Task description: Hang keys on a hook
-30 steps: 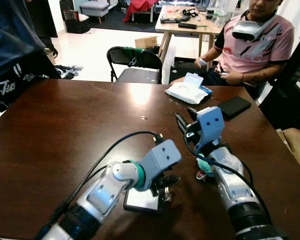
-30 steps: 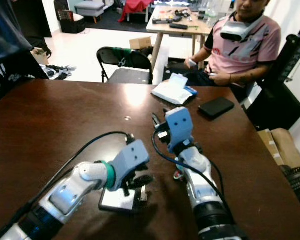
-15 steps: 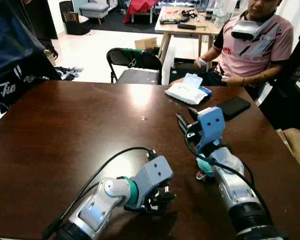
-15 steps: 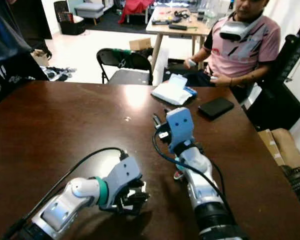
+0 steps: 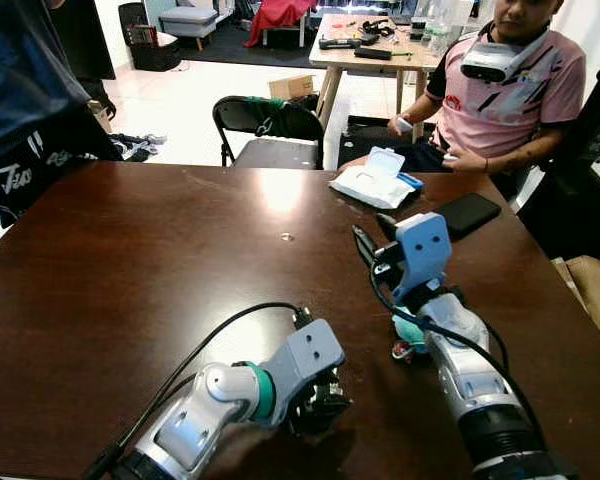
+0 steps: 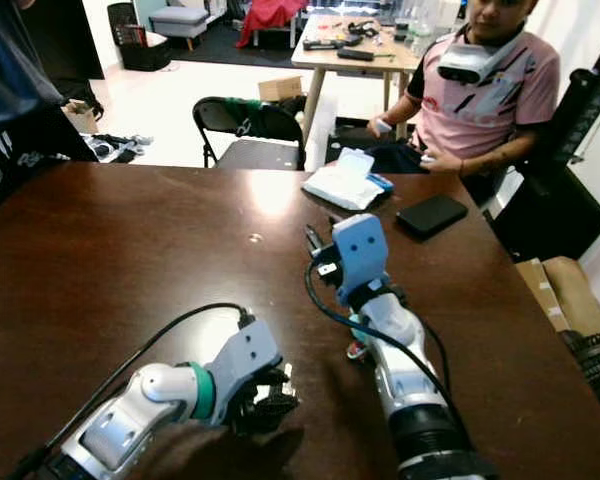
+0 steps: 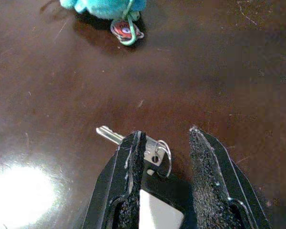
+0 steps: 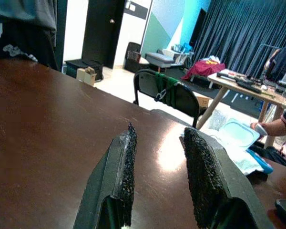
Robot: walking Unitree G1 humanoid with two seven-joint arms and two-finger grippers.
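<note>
Dark wood table (image 5: 160,260); black folding chair (image 5: 267,128) behind it; pale floor (image 5: 180,100); seated person (image 5: 500,90) right of chair.

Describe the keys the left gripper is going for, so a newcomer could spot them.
On the dark wooden table, near its front edge, the left gripper hangs low. The keys lie between its open fingers: a silver key on a ring, unlike the teal plush keychain beyond.

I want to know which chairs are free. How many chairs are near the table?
2: an empty black folding chair at the table's far edge, and one mostly hidden under the seated person at the far right corner. Others may be hidden.
</note>
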